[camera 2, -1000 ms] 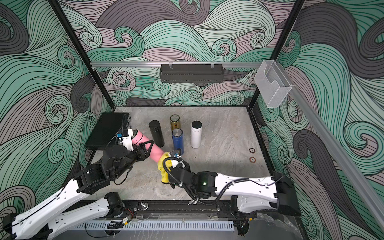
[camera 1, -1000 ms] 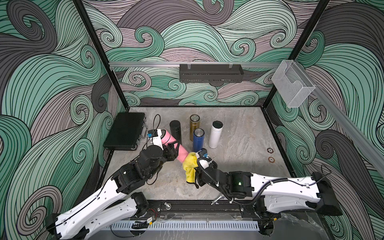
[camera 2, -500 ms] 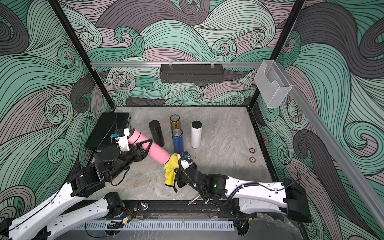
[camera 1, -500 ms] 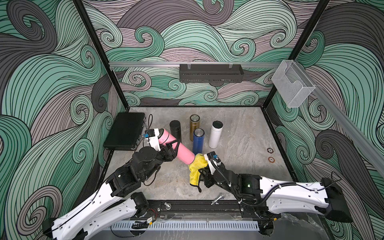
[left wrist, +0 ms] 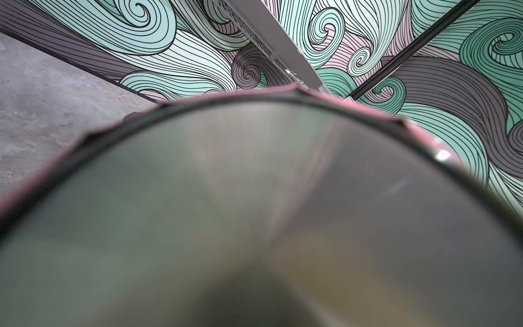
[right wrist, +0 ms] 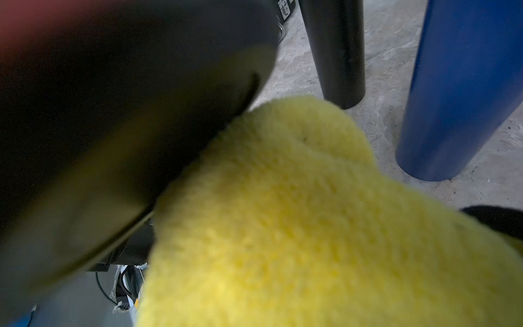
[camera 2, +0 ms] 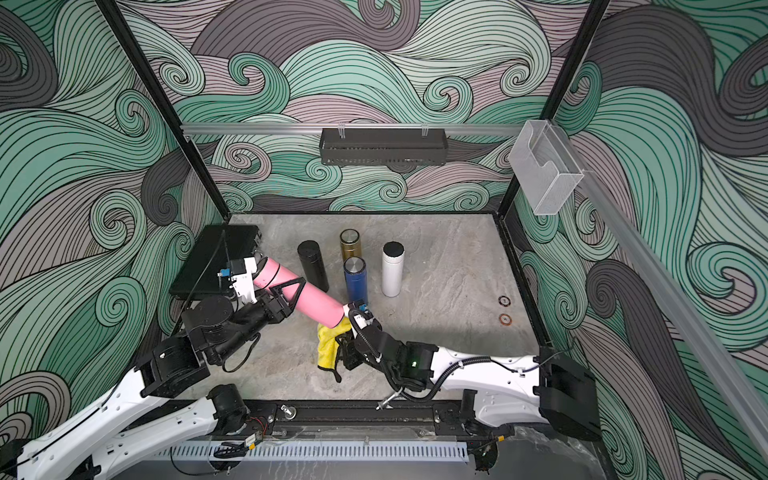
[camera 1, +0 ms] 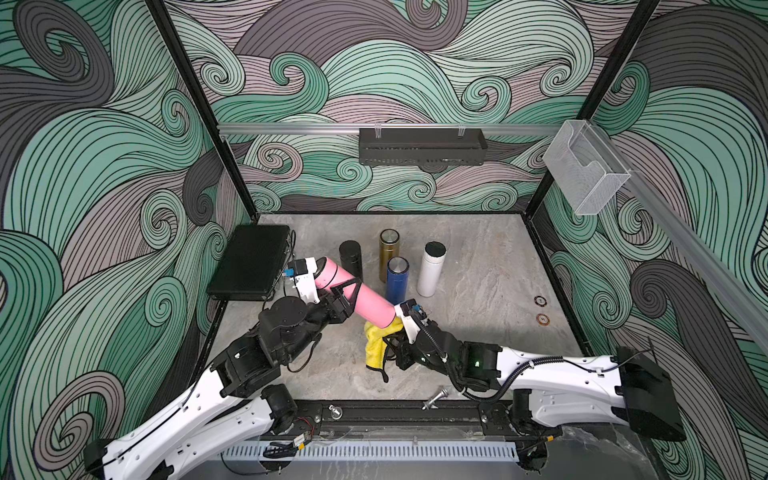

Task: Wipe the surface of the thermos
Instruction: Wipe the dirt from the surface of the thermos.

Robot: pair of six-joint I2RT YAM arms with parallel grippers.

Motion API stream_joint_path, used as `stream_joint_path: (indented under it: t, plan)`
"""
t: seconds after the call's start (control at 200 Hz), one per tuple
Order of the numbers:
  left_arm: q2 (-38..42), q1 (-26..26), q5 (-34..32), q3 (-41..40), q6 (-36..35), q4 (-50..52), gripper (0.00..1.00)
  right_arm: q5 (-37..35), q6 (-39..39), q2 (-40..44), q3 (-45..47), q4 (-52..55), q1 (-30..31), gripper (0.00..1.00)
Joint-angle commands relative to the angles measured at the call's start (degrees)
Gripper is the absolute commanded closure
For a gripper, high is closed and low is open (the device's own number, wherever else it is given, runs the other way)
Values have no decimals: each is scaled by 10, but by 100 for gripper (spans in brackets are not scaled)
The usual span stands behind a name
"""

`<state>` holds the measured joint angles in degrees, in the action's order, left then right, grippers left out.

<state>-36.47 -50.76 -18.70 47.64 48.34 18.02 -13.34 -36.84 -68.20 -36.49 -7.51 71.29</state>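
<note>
Swirling green-and-grey walls (camera 1: 374, 62) close in on a grey stone-look table (camera 1: 490, 266). Your left claw (camera 1: 345, 297) is clamped around the far-left part of the pink thermos (camera 1: 365, 301) and appears to hold it clear of the surface, slanting from far left to near right. Your right claw (camera 1: 388, 338) is pinched tight on a yellow cloth (camera 1: 376, 343). In both top views and the right wrist view the fabric bunches against the thermos's near-right end, and a loose tail hangs toward the table.

Four others stand upright just beyond: a black thermos (camera 1: 350, 257), a gold thermos (camera 1: 389, 253), a blue thermos (camera 1: 397, 280) and a white thermos (camera 1: 432, 270). A black case (camera 1: 251, 266) lies at the far left.

Watch the blue thermos. It stands just beside the end you are wiping, so a stroke that runs past that end, or swings it toward the far side, would likely knock it over and perhaps the white one too.

Watch the grip as well. The claw holds the smooth body only toward its far-left end, so a hard push at the tip could lever it round or let it slip. The cloth seems held by one pinch, and dragging it along the body could pull it free. Its hanging tail could also snag under the thermos.
</note>
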Motion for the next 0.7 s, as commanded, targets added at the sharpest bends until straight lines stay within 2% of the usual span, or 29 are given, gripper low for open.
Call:
stream_joint_path:
  t: [0.0, 0.375, 0.585, 0.695]
  plan:
    - [13, -1, 1, 11, 6, -35, 100, 3, 4, 31, -7, -25, -16, 100]
    - [22, -1, -23, -6, 4, -22, 100, 12, 47, 100, -53, 7, -54, 100]
    - [16, -1, -43, -17, 0, -35, 100, 72, -7, 67, -34, -26, -52, 100]
    - [7, -1, -62, -18, -1, -39, 100, 86, -30, 55, -13, -54, -30, 100]
